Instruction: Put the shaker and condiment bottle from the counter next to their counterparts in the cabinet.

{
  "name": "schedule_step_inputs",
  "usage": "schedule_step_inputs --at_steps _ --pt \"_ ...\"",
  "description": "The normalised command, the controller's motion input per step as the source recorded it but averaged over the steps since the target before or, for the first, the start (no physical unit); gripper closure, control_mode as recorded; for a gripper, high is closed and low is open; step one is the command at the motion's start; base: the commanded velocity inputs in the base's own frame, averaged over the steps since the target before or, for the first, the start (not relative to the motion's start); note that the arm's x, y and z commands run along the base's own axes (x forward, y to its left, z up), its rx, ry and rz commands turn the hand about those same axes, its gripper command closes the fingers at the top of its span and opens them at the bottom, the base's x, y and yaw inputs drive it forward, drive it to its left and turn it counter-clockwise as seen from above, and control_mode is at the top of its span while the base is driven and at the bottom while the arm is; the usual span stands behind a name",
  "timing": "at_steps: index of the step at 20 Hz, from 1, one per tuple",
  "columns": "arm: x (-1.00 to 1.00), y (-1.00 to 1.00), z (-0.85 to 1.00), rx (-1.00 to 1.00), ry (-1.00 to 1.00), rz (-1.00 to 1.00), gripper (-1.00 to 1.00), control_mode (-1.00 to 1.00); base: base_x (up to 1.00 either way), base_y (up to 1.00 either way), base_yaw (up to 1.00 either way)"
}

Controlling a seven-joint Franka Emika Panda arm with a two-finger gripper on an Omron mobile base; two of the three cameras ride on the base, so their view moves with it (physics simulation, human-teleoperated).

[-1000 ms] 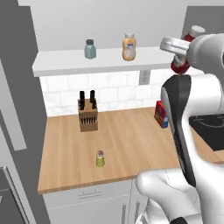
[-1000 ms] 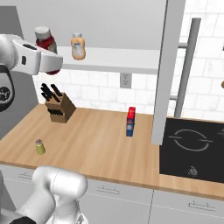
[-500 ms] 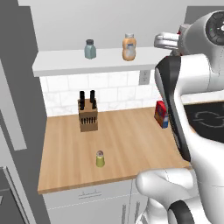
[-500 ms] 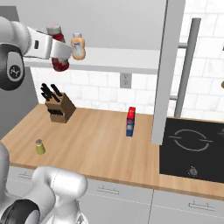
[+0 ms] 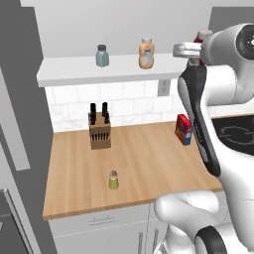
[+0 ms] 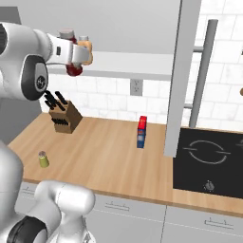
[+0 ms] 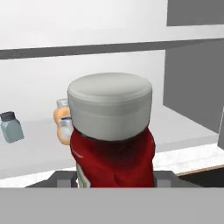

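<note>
My gripper is shut on the red condiment bottle and holds it upright at shelf height, just left of the pale orange bottle in the right base view. In the hand view the red bottle with its white cap fills the middle, with the orange bottle and the blue-grey shaker behind it on the white cabinet shelf. In the left base view only parts of the held bottle show behind my arm. The yellow-green shaker stands on the wooden counter.
A knife block stands at the back of the counter under the shelf. A red and blue box sits near the black cooktop. A grey vertical panel rises between counter and cooktop.
My arm has carried the red bottle up and in towards the shelf, closer to the orange bottle. The yellow-green shaker has stayed put on the counter.
</note>
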Motion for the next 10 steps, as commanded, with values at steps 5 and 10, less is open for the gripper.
schedule_step_inputs --at_steps 5,10 --pt "0.33 0.0 -0.01 -0.04 -0.05 0.04 1.0 -1.0 0.0 0.0 0.0" --pt "0.38 0.0 0.0 -0.03 0.04 0.05 1.0 -1.0 0.0 0.0 0.0"
